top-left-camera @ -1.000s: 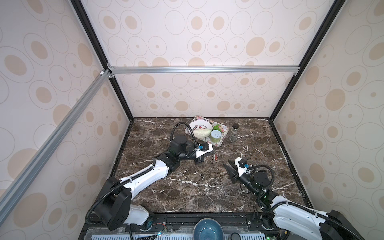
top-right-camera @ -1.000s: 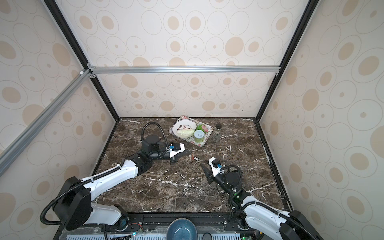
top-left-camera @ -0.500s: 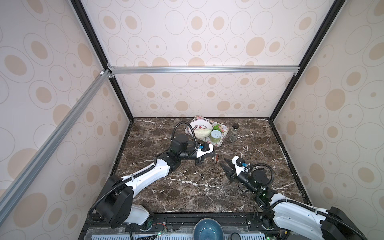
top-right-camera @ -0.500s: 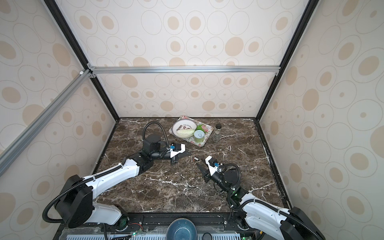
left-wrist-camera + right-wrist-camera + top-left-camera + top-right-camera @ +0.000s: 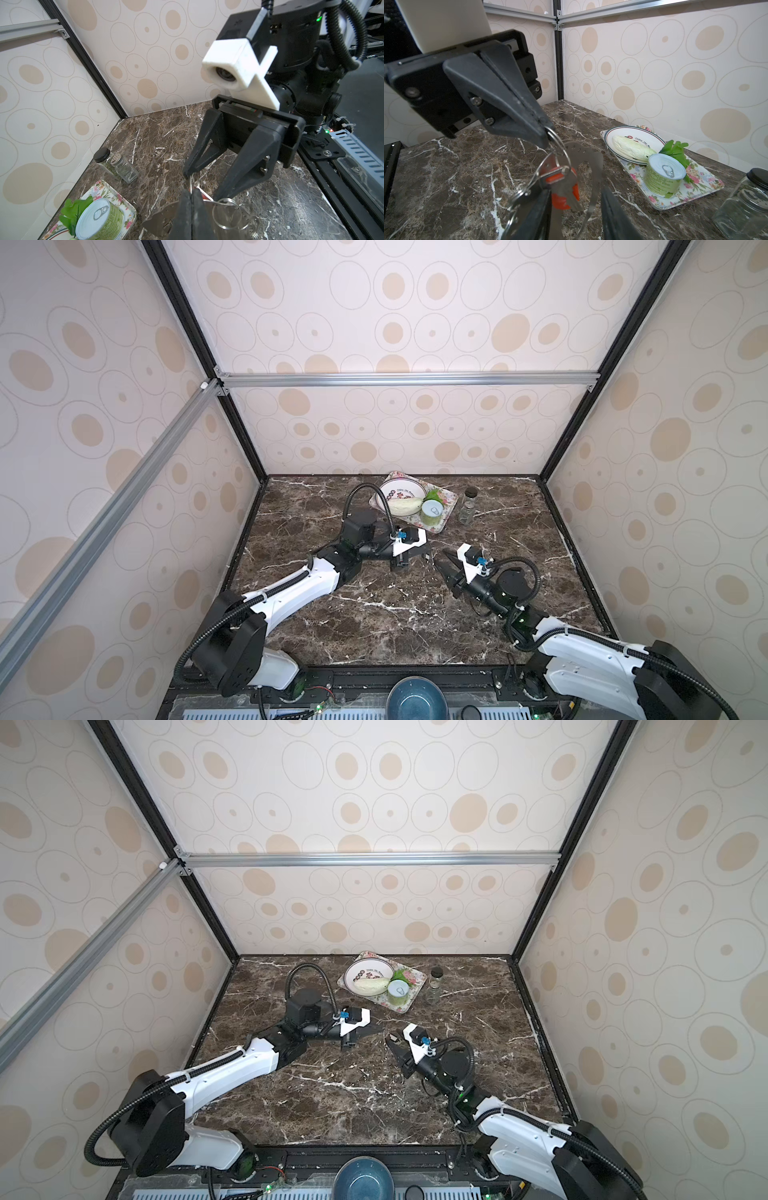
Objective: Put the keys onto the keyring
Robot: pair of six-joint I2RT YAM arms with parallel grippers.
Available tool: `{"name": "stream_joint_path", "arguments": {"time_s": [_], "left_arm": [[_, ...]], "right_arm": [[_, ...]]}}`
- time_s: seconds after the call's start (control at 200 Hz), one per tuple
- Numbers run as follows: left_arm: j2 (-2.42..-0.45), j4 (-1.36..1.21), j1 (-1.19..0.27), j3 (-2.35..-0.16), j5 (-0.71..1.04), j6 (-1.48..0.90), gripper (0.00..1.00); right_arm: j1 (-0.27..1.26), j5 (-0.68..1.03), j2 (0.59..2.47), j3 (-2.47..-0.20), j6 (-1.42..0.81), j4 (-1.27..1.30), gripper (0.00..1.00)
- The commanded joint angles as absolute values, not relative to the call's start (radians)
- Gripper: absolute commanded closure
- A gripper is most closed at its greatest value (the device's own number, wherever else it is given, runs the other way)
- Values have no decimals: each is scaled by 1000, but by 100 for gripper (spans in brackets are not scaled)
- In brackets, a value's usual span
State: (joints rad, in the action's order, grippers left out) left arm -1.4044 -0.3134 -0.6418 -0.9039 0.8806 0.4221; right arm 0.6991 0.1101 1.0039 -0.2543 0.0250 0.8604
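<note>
Left gripper (image 5: 545,134) pinches a split ring (image 5: 553,133) near the floral tray (image 5: 699,182). The half-open, empty right gripper (image 5: 202,185) may snag the dangling red-tagged key (image 5: 564,187).

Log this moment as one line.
left gripper: shut on wire ring | red-tag key, keyring: hanging beneath | right gripper: open, jaws flanking the key

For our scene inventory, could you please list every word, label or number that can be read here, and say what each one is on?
"Enjoy The Mo": on the white plate, in the right wrist view; the rest of the line is illegible.
Green can: fine print on its label, too small to read.
Red key tag: no text visible.
In both top views the plate's lettering is only a blur.
</note>
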Motion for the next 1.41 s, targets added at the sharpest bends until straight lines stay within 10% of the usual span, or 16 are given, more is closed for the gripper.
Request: {"name": "stream_joint_path", "arguments": {"time_s": [0.0, 1.101, 1.401], "left_arm": [[-1371, -344, -647, -934, 906, 434, 100], [-1365, -287, -649, -944, 956, 478, 100], [-1351, -290, -649, -933, 955, 472, 100]], "right_arm": [[711, 130, 982, -261, 44, 885, 58], [739, 130, 980, -347, 137, 805, 60], [739, 171, 962, -331, 146, 791, 74]]}}
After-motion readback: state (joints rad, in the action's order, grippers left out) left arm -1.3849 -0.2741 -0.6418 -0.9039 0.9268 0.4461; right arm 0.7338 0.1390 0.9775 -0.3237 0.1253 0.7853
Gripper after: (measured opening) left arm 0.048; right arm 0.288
